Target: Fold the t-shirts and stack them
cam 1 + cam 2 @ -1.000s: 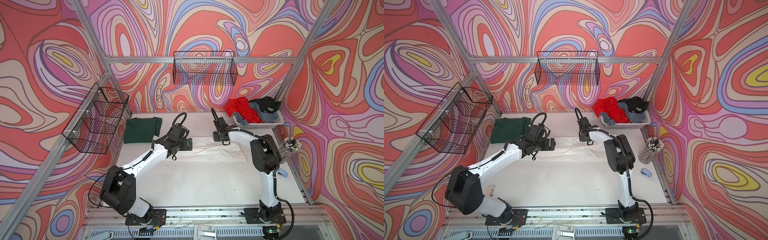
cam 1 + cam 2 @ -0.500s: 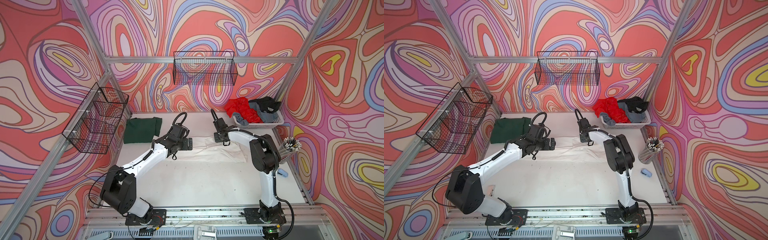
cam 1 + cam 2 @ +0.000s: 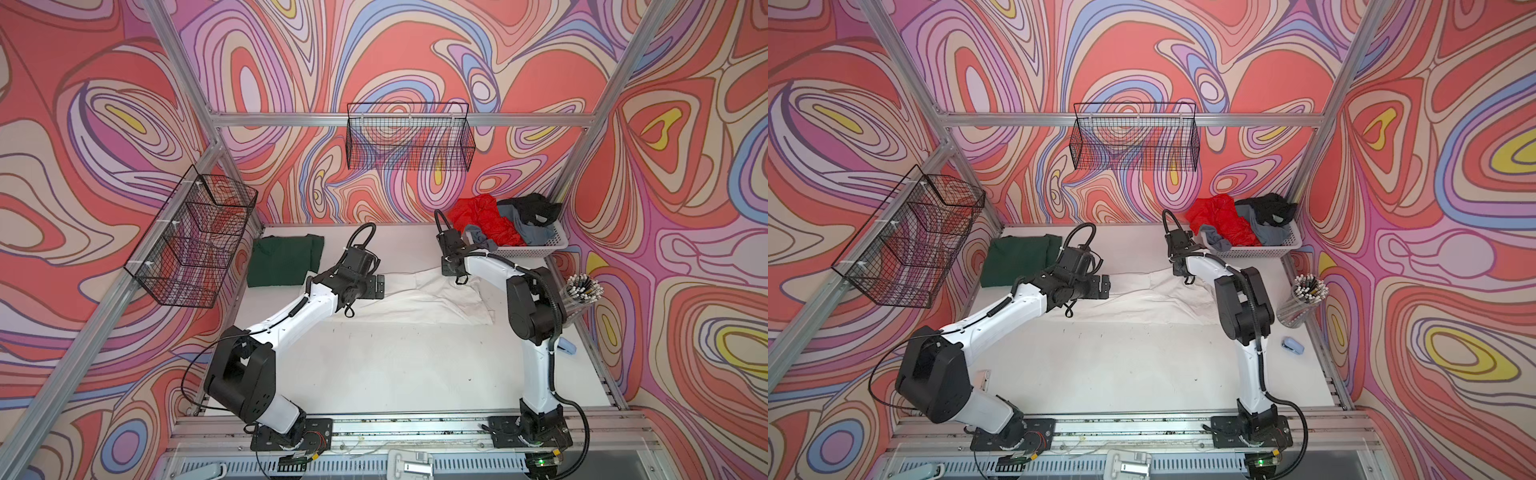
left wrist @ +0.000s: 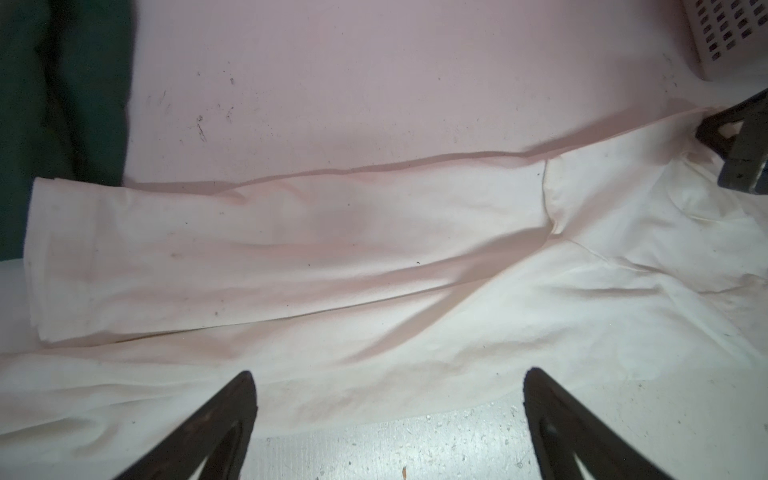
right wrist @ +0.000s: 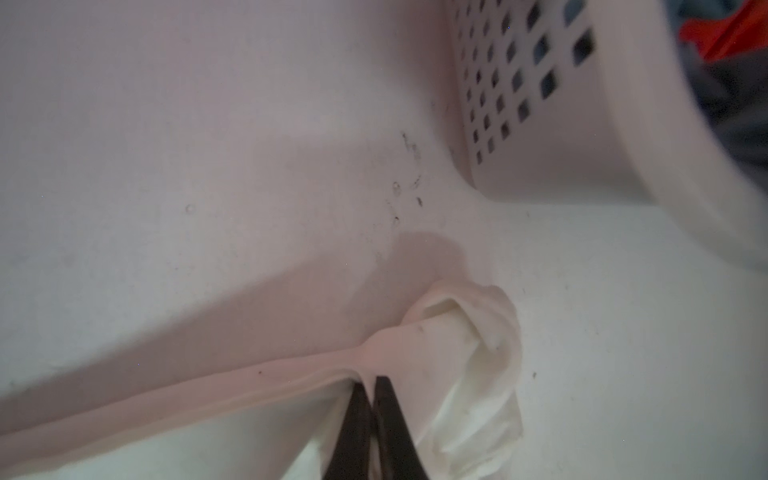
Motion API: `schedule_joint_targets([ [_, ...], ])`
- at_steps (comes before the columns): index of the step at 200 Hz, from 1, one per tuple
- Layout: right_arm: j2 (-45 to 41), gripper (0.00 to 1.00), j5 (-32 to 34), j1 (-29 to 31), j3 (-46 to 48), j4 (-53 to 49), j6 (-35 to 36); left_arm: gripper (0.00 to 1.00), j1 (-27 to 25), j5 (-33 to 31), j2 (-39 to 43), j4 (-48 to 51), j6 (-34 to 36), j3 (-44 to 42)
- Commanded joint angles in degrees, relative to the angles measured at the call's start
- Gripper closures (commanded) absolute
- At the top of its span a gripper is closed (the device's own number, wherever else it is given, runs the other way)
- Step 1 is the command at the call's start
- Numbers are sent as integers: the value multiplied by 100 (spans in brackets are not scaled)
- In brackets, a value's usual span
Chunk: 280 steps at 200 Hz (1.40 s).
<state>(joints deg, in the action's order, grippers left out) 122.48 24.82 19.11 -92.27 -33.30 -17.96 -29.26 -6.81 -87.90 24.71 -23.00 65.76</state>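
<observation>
A white t-shirt (image 3: 424, 295) (image 3: 1154, 297) lies spread and partly folded lengthwise across the back of the table. My right gripper (image 5: 371, 384) is shut on its far edge, beside a bunched sleeve (image 5: 478, 332), and shows in both top views (image 3: 456, 276) (image 3: 1183, 274). My left gripper (image 4: 388, 378) is open above the shirt's near hem (image 4: 374, 399), over its left part (image 3: 374, 286), with nothing between its fingers. A dark green t-shirt (image 3: 286, 259) (image 4: 62, 104) lies folded at the back left. Red (image 3: 482, 220), grey (image 3: 536, 235) and black (image 3: 530, 205) t-shirts are heaped in the basket.
The white perforated basket (image 3: 540, 249) (image 5: 540, 104) stands at the back right, close to my right gripper. A cup of pens (image 3: 579, 295) and a small blue object (image 3: 567, 347) sit along the right edge. Black wire baskets (image 3: 409, 137) (image 3: 195, 241) hang on the walls.
My right gripper has closed on the white t-shirt's far edge. My right arm has moved a little, my left arm has hardly moved, and the left gripper has stayed open.
</observation>
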Motion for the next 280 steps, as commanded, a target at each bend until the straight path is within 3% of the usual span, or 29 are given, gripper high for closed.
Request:
schedule_joint_targets([
  [1, 48, 100, 214, -5, -262, -308, -173, 0, 25, -138, -69, 168, 165, 87],
  [59, 180, 100, 284, -72, -480, -541, -204, 0, 25, -101, -285, 323, 338, 117],
  [154, 258, 100, 157, -272, -495, -594, -318, 0, 53, -742, -439, 913, 90, -95],
  [212, 168, 100, 157, -368, -412, -581, -261, 0, 634, -699, -502, 855, 36, -343],
  [247, 48, 100, 137, -434, -267, -514, -228, 0, 784, -883, -941, 984, 124, -336],
  [280, -23, 100, 106, -452, -162, -479, -202, 0, 1000, -553, -1471, 1084, 103, -115],
])
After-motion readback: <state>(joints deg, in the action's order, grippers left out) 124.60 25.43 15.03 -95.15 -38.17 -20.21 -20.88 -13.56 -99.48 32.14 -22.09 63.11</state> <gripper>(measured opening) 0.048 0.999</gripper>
